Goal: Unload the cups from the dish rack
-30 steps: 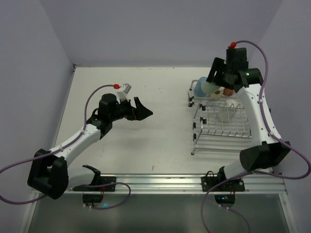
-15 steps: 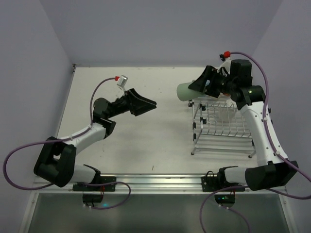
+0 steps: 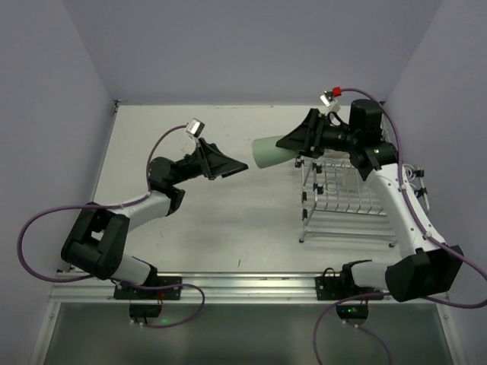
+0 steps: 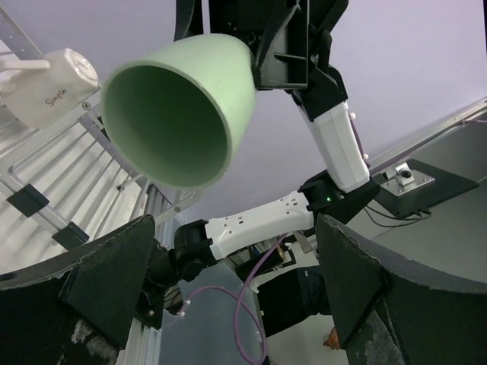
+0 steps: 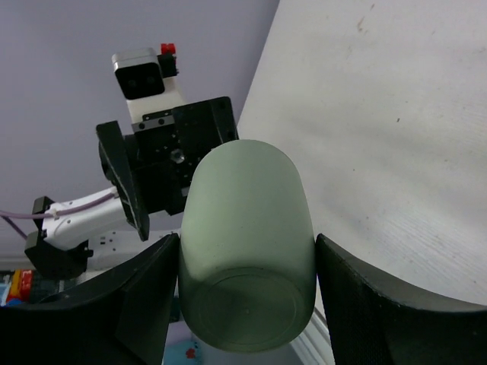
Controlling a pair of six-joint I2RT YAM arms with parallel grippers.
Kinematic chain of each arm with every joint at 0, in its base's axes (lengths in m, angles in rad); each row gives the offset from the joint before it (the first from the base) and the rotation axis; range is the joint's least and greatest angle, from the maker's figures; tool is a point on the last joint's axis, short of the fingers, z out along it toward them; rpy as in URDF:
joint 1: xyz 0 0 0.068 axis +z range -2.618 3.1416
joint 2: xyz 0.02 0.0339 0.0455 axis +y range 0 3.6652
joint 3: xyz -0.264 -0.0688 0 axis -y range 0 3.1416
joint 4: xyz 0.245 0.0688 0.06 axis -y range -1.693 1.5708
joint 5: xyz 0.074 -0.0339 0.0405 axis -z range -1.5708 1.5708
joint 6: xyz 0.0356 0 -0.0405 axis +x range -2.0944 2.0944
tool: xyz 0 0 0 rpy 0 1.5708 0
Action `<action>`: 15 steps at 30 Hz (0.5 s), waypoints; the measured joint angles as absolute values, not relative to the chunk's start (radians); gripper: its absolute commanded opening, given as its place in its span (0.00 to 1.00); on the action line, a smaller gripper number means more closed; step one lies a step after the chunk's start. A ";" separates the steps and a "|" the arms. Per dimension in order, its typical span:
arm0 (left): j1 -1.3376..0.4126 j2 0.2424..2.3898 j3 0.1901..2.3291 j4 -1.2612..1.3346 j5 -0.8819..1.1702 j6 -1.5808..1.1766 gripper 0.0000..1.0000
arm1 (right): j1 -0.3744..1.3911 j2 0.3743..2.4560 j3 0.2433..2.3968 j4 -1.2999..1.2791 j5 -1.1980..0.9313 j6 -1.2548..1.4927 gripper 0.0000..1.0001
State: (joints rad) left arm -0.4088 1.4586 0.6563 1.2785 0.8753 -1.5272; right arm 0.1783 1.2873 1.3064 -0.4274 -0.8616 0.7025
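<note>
My right gripper (image 3: 293, 144) is shut on the pale green cup (image 3: 270, 151) and holds it on its side in the air, left of the dish rack (image 3: 354, 207). The cup's mouth faces left, toward my left gripper (image 3: 234, 165). The left gripper is open and empty, a short gap from the rim. In the left wrist view the cup's open mouth (image 4: 171, 114) sits above the spread fingers (image 4: 99, 281). In the right wrist view the fingers (image 5: 365, 304) clamp the cup (image 5: 247, 220) near its base. A pale cup (image 4: 46, 80) lies on the rack (image 4: 46, 179). The other cups are hidden.
The rack stands at the table's right side, near the right wall. The white tabletop (image 3: 228, 220) spreads under both grippers. A metal rail (image 3: 243, 285) runs along the near edge by the arm bases.
My right gripper lifted the green cup off the rack, swung it left and tipped it on its side. My left gripper rose and moved right to face the cup.
</note>
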 measured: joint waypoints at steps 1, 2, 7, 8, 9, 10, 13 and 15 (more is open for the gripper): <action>-0.409 1.459 0.656 1.279 0.875 -1.530 0.90 | 0.189 1.287 1.305 -0.417 -0.867 0.711 0.00; -0.409 1.459 0.656 1.280 0.875 -1.535 0.90 | 0.201 1.288 1.304 -0.405 -0.873 0.719 0.00; -0.410 1.467 0.674 1.286 0.867 -1.551 0.90 | 0.252 1.290 1.304 -0.368 -0.883 0.743 0.00; -0.410 1.472 0.684 1.288 0.866 -1.553 0.90 | 0.260 1.291 1.304 -0.363 -0.883 0.746 0.00; -0.411 1.477 0.693 1.290 0.863 -1.555 0.90 | 0.268 1.293 1.304 -0.359 -0.882 0.749 0.00; -0.411 1.483 0.703 1.292 0.861 -1.557 0.90 | 0.276 1.298 1.304 -0.354 -0.882 0.750 0.00; -0.412 1.493 0.724 1.293 0.855 -1.563 0.89 | 0.289 1.310 1.301 -0.346 -0.881 0.753 0.00; -0.413 1.497 0.736 1.293 0.852 -1.571 0.88 | 0.297 1.320 1.297 -0.342 -0.881 0.757 0.00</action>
